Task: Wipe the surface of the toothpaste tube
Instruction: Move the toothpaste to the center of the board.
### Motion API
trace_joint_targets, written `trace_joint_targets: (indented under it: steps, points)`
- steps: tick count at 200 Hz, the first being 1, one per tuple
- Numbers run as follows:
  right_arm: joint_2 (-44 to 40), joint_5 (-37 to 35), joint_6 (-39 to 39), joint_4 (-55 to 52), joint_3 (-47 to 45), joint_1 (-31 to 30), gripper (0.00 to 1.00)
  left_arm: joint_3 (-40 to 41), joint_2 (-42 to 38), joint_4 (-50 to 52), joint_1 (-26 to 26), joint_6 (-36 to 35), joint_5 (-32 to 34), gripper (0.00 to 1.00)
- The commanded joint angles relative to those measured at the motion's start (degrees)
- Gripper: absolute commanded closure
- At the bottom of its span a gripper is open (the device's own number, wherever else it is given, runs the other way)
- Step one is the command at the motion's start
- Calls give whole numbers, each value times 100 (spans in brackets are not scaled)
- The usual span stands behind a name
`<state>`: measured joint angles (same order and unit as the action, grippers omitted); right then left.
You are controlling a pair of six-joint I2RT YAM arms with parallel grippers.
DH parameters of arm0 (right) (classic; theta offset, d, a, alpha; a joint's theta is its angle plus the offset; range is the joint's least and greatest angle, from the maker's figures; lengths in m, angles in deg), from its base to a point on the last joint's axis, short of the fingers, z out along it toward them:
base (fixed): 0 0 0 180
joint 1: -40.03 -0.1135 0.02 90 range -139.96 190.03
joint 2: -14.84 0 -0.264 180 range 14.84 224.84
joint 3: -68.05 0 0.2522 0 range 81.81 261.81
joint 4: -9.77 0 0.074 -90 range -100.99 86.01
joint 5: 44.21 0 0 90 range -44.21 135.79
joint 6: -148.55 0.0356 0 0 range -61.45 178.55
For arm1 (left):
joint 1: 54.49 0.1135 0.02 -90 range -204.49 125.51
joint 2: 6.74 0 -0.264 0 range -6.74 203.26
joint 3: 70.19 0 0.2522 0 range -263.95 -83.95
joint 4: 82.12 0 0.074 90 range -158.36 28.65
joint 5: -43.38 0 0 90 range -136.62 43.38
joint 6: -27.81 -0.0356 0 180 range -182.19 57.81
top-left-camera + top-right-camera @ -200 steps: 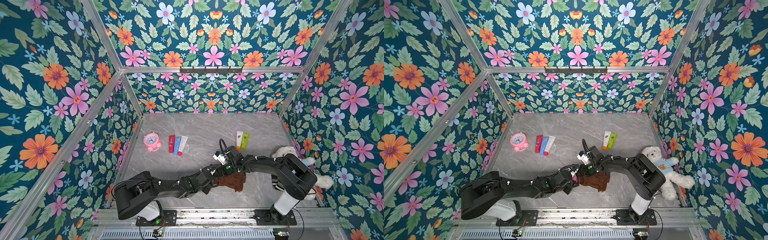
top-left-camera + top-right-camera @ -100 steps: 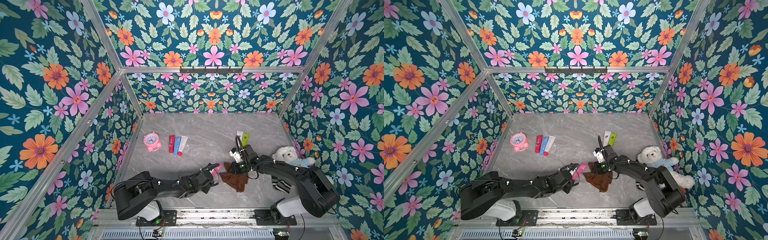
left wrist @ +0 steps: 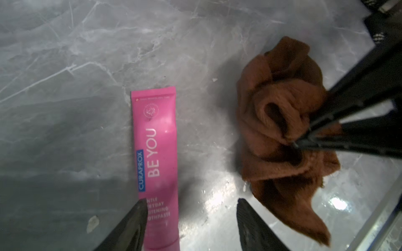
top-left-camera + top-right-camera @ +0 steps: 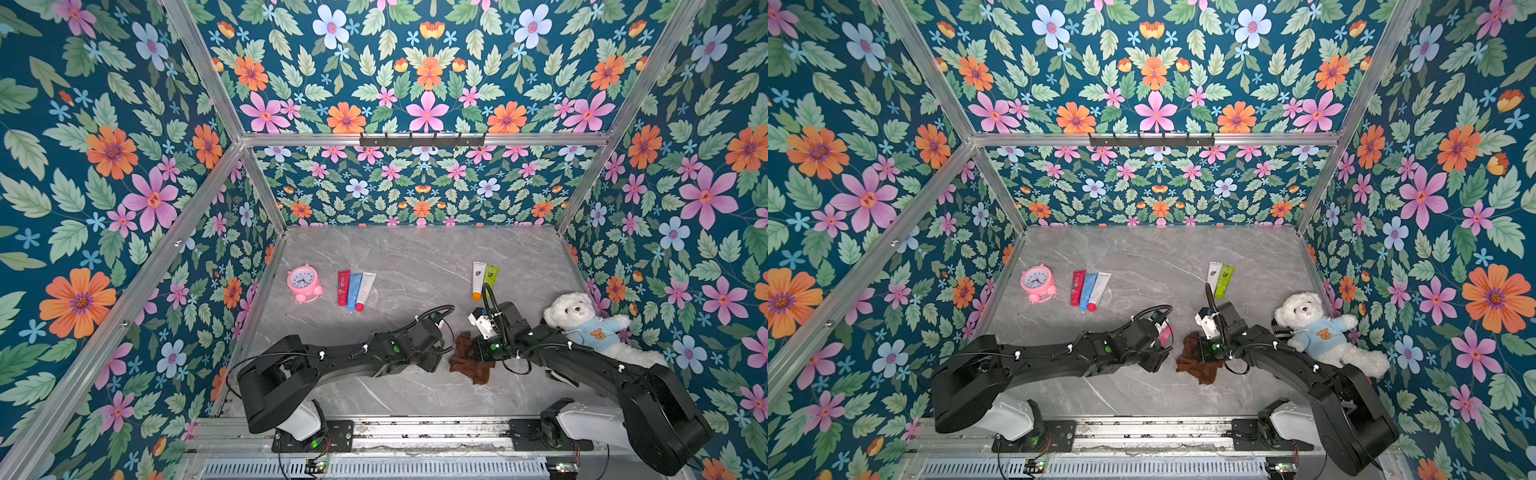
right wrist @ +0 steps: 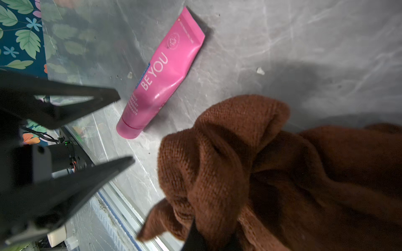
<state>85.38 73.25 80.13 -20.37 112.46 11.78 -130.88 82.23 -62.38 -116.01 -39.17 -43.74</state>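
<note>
The pink toothpaste tube lies flat on the grey marble table, and a sliver of it shows beside the left wrist in a top view. My left gripper hangs open over the tube's cap end with nothing between its fingers; one fingertip overlaps the tube's edge. The brown cloth is bunched in my right gripper, which is shut on it. The cloth hangs down to the table just right of the tube, apart from it.
A pink alarm clock and three tubes side by side lie at the left. Two more tubes lie behind the right wrist. A white teddy bear leans by the right wall. The metal front rail runs close by.
The right gripper pulled the cloth away to the right, off the tube. The left gripper opened and let go of the pink tube, which now lies on the table.
</note>
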Motion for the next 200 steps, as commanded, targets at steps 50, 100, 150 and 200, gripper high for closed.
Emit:
trace_joint_targets:
  steps: [50, 100, 150, 200]
  points:
    - [-467, 49, 163, 43, -262, -14, 100, -564, 626, 1267, 395, -306, -585, 43]
    - [-421, 93, 133, 72, -235, -13, 100, -422, 698, 1230, 395, -172, -613, 61]
    - [-523, 84, 137, 90, -275, -11, 100, -421, 824, 1063, 756, -53, -191, 80]
    - [-574, 111, 145, 87, -296, -11, 100, -753, 938, 1218, 1763, -434, 58, 86]
